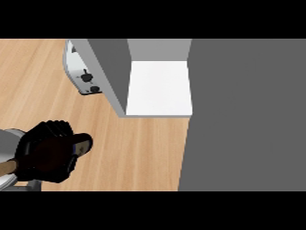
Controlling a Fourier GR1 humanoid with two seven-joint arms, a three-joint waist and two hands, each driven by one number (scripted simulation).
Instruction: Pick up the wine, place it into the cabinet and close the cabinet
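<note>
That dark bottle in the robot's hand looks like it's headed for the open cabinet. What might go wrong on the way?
The left hand curls round the wine bottle and hides part of it, so a slipping hold would be hard to spot. The cabinet's grey side wall stands between the bottle and the white shelf; a straight path might clip it. The toaster sits just left of that wall and could get bumped.

Below me I see the wooden counter, pale and grained, spreading left. A silver toaster with two dark knobs stands on it at the upper left, partly hidden behind a grey panel.
</note>
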